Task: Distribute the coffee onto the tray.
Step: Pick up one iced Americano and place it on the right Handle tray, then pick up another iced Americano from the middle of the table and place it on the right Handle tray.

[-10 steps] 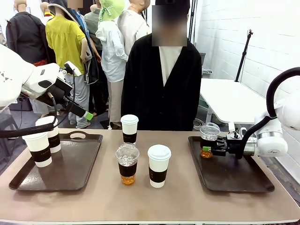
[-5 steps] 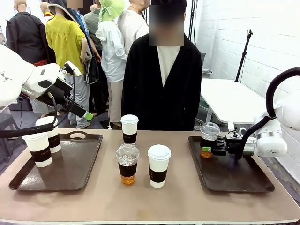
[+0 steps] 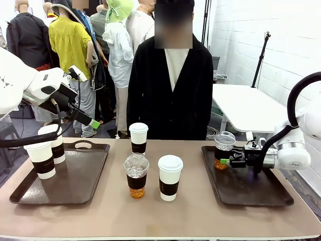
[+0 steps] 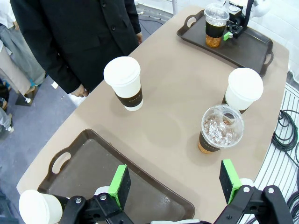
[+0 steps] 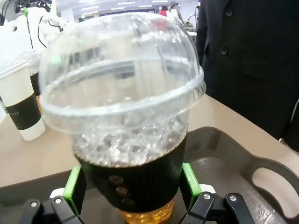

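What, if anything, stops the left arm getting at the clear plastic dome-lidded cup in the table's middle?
Probably nothing, so likely yes: the left gripper hangs raised and open, and the clear plastic dome-lidded cup stands apart from the white paper cup beside it.

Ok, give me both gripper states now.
Left gripper: open, empty.
Right gripper: open, pads either side of the iced cup.

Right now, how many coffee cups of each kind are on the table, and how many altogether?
White paper cups: 4
Clear dome-lidded cups: 2
Total: 6
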Tool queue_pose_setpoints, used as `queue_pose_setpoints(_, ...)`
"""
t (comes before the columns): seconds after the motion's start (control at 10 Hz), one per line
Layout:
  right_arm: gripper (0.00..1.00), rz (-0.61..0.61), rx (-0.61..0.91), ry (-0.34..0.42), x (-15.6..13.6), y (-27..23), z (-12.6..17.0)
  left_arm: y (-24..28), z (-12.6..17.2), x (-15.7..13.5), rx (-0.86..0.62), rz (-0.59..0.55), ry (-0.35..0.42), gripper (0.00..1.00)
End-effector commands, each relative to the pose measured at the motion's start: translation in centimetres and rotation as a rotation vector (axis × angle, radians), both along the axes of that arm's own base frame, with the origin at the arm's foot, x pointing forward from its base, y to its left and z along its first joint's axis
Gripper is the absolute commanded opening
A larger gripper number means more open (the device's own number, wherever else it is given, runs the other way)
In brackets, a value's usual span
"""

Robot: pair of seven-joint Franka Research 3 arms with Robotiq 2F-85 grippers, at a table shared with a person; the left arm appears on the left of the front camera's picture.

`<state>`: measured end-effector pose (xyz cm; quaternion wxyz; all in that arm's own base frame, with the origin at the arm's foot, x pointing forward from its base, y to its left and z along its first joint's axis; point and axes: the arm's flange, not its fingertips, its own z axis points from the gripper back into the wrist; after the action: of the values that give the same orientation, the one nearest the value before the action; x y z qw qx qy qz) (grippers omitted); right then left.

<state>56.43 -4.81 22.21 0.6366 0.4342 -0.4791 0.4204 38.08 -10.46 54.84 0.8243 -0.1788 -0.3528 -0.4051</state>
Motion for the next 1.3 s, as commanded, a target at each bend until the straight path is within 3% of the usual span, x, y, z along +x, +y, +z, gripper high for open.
queue_pose_setpoints(0.0, 1.0, -0.036, 0.008, 0.004, -2.0, -0.6, 1.0, 0.1, -0.1, 0.1, -0.005, -0.003, 0.007, 1.0)
queue_pose_setpoints(0.8, 1.0, -0.138, 0.015, 0.049, -7.0, -2.6, 1.1, 0.1, -0.1, 0.1, -0.005, -0.003, 0.007, 1.0)
queue_pose_setpoints(0.9, 1.0, -0.083, 0.014, 0.052, -5.5, -2.5, 0.7, 0.1, -0.1, 0.1, -0.005, -0.003, 0.007, 1.0)
queue_pose_setpoints(1.2, 1.0, -0.083, 0.014, 0.052, -5.5, -2.5, 0.7, 0.1, -0.1, 0.1, -0.005, -0.003, 0.007, 1.0)
